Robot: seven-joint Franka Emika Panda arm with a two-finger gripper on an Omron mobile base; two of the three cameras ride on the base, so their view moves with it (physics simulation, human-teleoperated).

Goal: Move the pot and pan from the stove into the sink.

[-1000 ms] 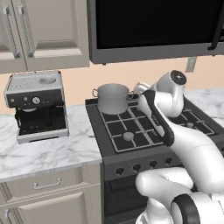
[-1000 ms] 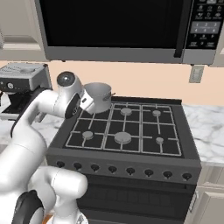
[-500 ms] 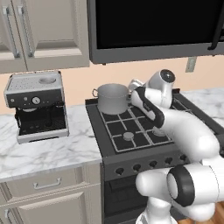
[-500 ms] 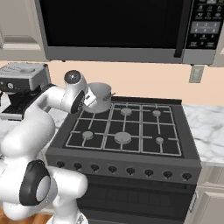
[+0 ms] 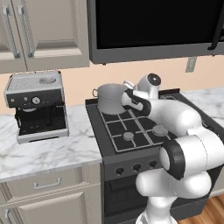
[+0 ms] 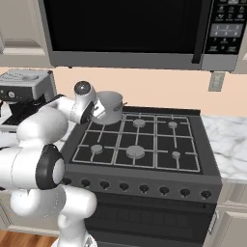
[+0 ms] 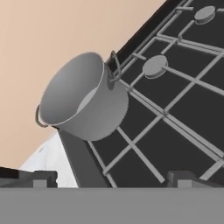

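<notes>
The pot (image 7: 84,97) stood upright at the stove's (image 7: 175,113) rear corner, upper left of the hand view, ahead of the open, empty gripper (image 7: 109,179).

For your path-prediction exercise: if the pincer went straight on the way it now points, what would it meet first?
Most likely the pot, which sits ahead of the pincer on the stove. Depth is unclear; aimed low, it could touch the grate first.

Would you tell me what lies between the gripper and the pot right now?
Only bare black stove grate separates the gripper from the pot, as the hand view shows.
</notes>
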